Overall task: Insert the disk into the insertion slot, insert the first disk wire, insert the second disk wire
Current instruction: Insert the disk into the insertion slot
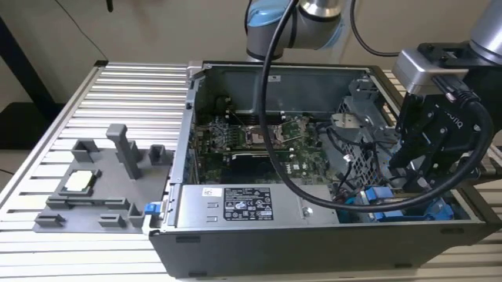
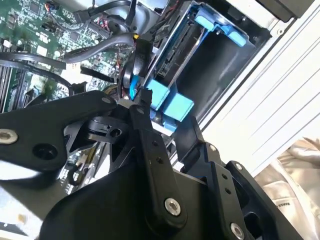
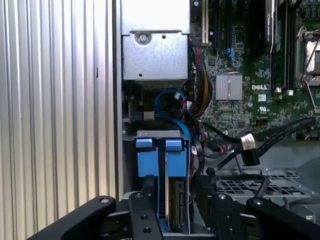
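The disk (image 3: 176,200), silver-grey in a bright blue carrier, stands on edge inside the insertion slot (image 3: 156,134), a dark metal cage at the case's front corner on the exterior view's right. In the exterior view its blue carrier (image 1: 392,207) shows just below my gripper (image 1: 412,183). My gripper (image 2: 169,114) is open above the disk's two blue end tabs (image 2: 172,104), not holding it. A thin blue wire (image 3: 169,102) curves from the cage toward the board. A black wire with a white-tagged plug (image 3: 248,145) lies loose beside the cage.
The silver box with a sticker (image 1: 235,205) sits along the case front. The green motherboard (image 1: 259,141) fills the case floor. A perforated grey bracket (image 3: 250,187) is next to the slot. A grey fixture tray (image 1: 102,188) lies on the ribbed table (image 1: 117,88) at the exterior view's left.
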You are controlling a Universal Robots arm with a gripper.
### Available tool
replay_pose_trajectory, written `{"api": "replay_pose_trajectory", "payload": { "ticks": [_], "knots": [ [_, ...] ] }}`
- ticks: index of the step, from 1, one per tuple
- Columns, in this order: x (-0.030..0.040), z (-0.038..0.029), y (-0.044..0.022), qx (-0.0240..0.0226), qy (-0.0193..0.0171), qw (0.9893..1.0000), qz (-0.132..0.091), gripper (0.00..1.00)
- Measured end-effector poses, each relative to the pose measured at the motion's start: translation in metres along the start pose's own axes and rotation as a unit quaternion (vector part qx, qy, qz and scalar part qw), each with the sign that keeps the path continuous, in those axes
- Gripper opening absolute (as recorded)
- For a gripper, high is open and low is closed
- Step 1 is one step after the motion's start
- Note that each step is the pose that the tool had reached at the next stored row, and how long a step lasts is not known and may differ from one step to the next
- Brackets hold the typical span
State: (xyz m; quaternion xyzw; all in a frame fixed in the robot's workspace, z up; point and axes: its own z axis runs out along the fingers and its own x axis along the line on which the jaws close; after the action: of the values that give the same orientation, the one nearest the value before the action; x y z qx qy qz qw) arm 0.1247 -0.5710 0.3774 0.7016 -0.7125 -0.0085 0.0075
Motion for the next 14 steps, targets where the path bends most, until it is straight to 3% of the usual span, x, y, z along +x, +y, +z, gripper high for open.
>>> {"api": "replay_pose_trajectory", "payload": {
  "ticks": [5,7,8,10,14],
  "knots": [
    [0.0,-0.0195,0.0004,-0.0001,0.0001,1.0,0.0,0.47],
    [-0.0001,-0.0217,0.0007,0.0006,-0.0001,1.0,0.0,0.47],
    [-0.0001,-0.0216,0.0011,0.0047,-0.0008,1.0,0.0,0.47],
    [-0.0001,-0.0217,0.0024,0.0196,-0.0071,0.9998,0.0,0.47],
    [-0.0001,-0.0217,0.0046,0.0483,-0.0267,0.9985,0.0,0.47]
  ]
}}
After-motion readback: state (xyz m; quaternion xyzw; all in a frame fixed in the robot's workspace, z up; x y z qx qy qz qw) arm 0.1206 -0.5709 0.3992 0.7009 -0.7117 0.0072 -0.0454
